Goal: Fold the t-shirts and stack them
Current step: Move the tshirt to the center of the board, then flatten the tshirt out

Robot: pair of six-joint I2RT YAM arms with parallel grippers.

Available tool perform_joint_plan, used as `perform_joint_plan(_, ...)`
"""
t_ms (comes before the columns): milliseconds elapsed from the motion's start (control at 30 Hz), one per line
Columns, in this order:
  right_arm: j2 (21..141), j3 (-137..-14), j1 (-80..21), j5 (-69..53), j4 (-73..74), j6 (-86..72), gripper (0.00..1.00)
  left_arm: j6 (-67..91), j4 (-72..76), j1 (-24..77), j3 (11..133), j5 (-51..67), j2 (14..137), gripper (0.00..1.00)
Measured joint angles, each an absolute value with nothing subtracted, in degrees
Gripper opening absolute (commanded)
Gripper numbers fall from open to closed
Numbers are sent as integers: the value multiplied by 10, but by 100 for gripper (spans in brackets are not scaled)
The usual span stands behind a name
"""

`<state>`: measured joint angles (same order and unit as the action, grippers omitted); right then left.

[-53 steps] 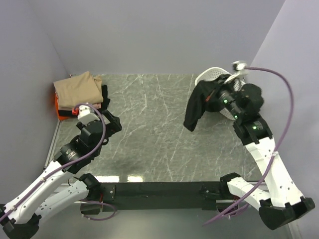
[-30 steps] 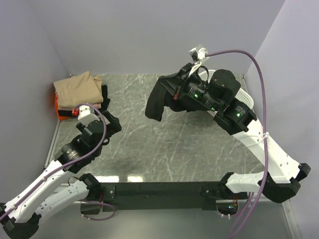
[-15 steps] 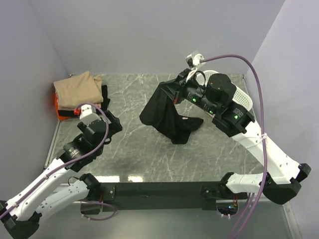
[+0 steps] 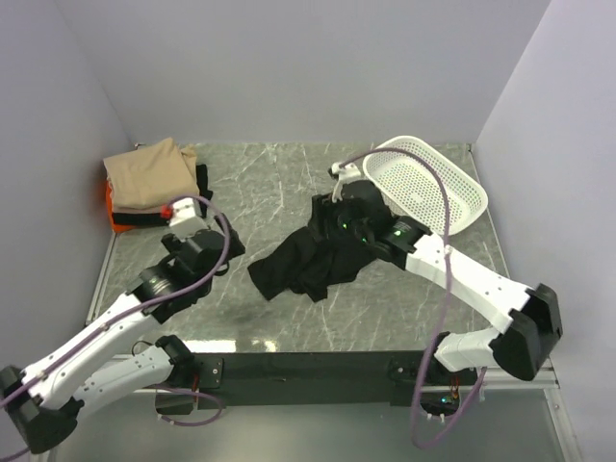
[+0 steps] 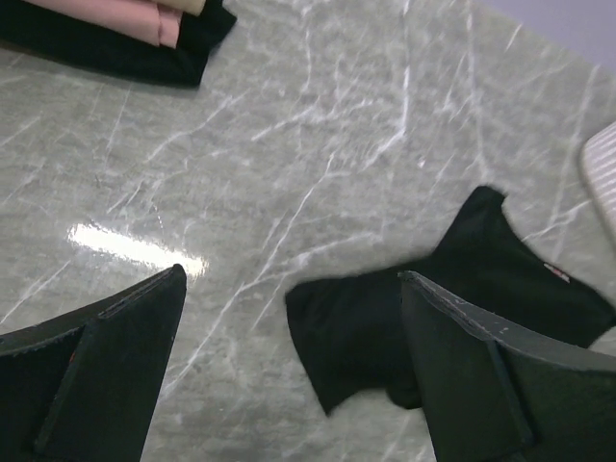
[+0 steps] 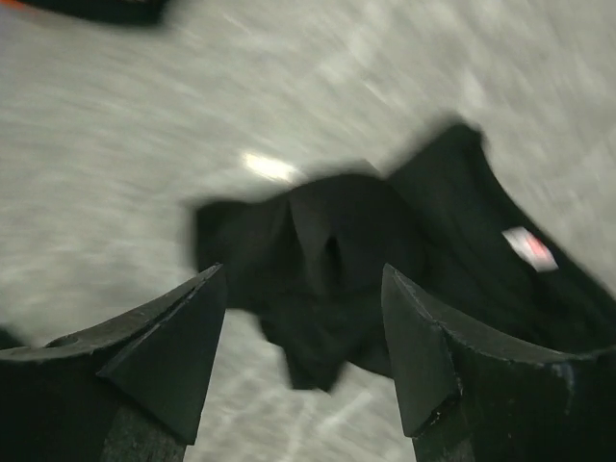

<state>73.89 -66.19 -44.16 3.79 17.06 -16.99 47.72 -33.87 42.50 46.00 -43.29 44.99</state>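
Near left, our left gripper (image 5: 291,281) hangs spread wide and empty, facing the black t-shirt (image 4: 300,265), which lies crumpled midway across the table (image 4: 289,183), and our right gripper (image 6: 303,277) hovers well above that heap with jaws apart, holding nothing. We reckon it's light, floppy cloth that'll bunch and drag, so we'd pinch the shoulders either side of the pinkish neck label (image 6: 527,248) to spread it flat. Far left sits the stack of folded tees (image 4: 149,178), tan on top; far right, the white perforated basket (image 4: 423,183).

Lab: plain-walled marble test bench (image 4: 289,188)
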Motion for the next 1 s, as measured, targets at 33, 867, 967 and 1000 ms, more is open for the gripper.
perform_joint_plan(33,751,-646,-434,56,182,-176,72,477,-338,430,460,-435,461,99)
perform_joint_plan(867,891,-489,-229,42,127,-262,69,437,-142,547,491,-311,785,99)
perform_joint_plan(967,891,-484,-227,34,114,-262,69,429,-130,548,525,-314,830,99)
perform_joint_plan(1000,891,-482,-225,32,112,-262,69,426,-126,548,535,-314,844,99)
